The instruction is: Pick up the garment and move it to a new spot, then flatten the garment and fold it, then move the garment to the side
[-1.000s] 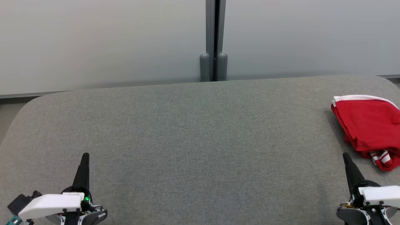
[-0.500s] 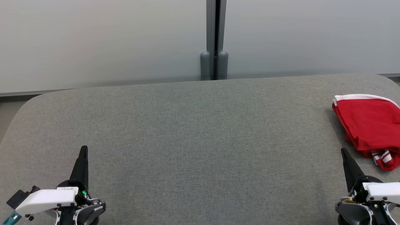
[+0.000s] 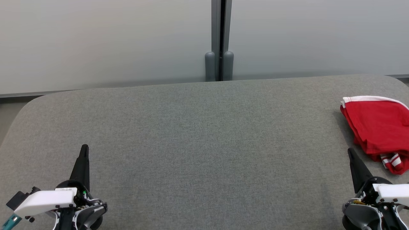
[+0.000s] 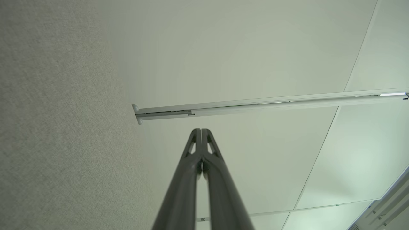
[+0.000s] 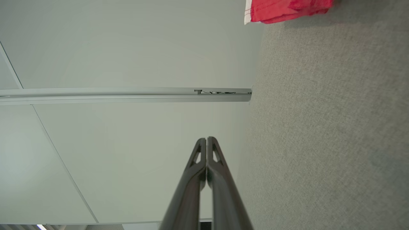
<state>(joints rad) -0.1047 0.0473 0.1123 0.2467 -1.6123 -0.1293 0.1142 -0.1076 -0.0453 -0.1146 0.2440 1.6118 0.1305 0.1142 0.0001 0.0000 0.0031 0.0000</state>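
Note:
The garment (image 3: 378, 129) is red with white trim, folded into a compact bundle at the far right edge of the grey table (image 3: 204, 134); its edge shows at the top of the right wrist view (image 5: 281, 9). My left gripper (image 3: 84, 149) rests at the lower left, shut and empty, fingertips pressed together (image 4: 201, 131). At the lower right my right gripper (image 3: 350, 151) is shut too, holding nothing (image 5: 207, 139), its tip just left of the garment's near corner and apart from it.
A pale partition wall (image 3: 111, 41) runs behind the table, with a grey vertical post (image 3: 219, 41) at its middle. The table's rounded corners lie at far left and far right.
The head view has shifted slightly. Both grippers have slid a little up the picture; the garment stays where it was.

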